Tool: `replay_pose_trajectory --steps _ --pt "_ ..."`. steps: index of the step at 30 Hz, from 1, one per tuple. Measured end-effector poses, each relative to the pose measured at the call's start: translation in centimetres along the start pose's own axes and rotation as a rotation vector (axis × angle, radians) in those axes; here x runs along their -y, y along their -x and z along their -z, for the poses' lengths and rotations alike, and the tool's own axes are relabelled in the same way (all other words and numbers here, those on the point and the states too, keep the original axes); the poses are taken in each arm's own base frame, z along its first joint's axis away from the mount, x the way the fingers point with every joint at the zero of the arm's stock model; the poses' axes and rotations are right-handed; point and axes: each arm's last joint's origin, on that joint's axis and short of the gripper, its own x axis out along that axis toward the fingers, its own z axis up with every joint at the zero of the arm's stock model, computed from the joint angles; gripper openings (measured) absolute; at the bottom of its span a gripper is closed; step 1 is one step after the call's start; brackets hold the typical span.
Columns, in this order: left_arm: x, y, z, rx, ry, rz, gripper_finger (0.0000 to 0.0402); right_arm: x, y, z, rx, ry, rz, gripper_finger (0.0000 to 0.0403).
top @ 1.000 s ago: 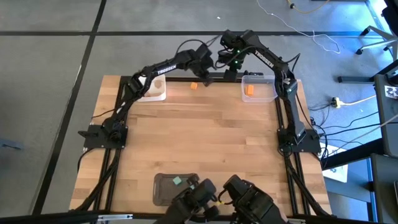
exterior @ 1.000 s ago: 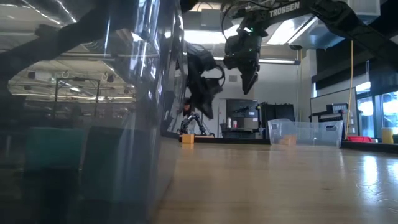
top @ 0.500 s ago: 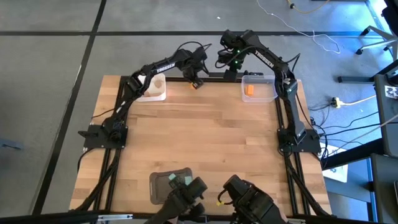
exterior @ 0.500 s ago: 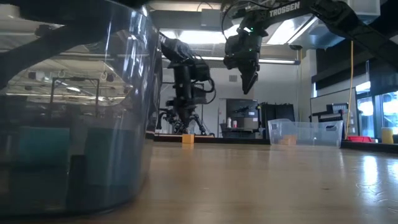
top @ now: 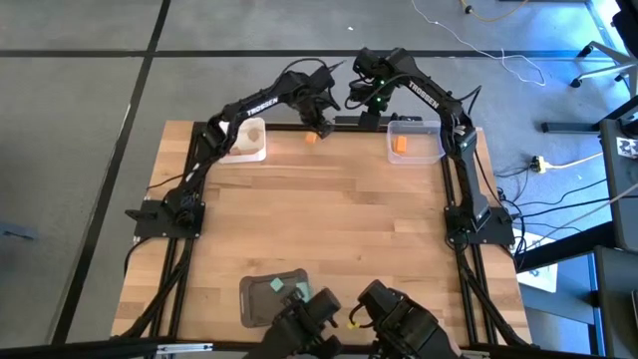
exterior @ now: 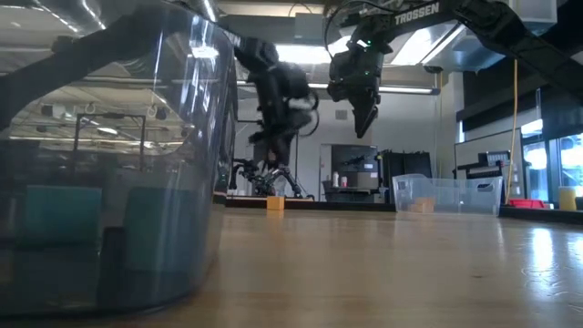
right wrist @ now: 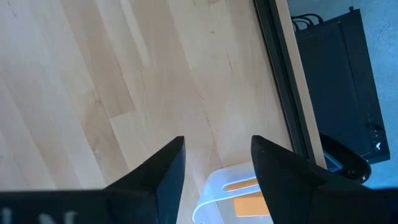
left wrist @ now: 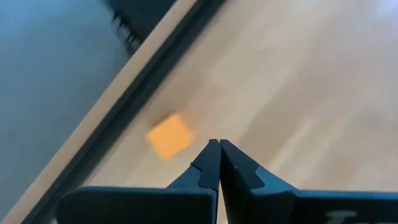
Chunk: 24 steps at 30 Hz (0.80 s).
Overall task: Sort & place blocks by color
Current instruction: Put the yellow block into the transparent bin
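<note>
Left gripper (left wrist: 219, 163) has shifted along bench (top: 329, 219) far edge, fingers pressed shut, empty — hovering beside loose orange block (top: 311, 139). Right gripper (right wrist: 214, 163) waits, fingers part open, near clear tray (top: 415, 146). Pickup not yet begun — fingers must open.

An orange block (top: 311, 139) lies near the far edge of the pale striped wood table (top: 329, 219), another orange block (top: 400, 145) sits in the clear tray (top: 436, 152), and teal blocks (top: 276, 286) sit in the grey tray (top: 253, 299).
</note>
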Motion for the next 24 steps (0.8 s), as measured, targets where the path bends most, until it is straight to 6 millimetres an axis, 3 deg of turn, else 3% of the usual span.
replay_pose_trajectory --steps 5,15,24 --pt "1.1 -1.0 0.3 -0.033 0.025 -0.023 0.0 0.0 0.0 0.0 0.0 0.001 0.0 0.0184" --pt "-1.1 -4.6 2.8 -0.162 0.131 -0.103 0.0 0.0 0.0 0.0 0.0 0.003 0.0 0.0184" --pt "-1.8 -4.4 2.7 -0.144 0.148 -0.187 0.0 0.0 0.0 0.0 0.0 0.003 0.0 0.0184"
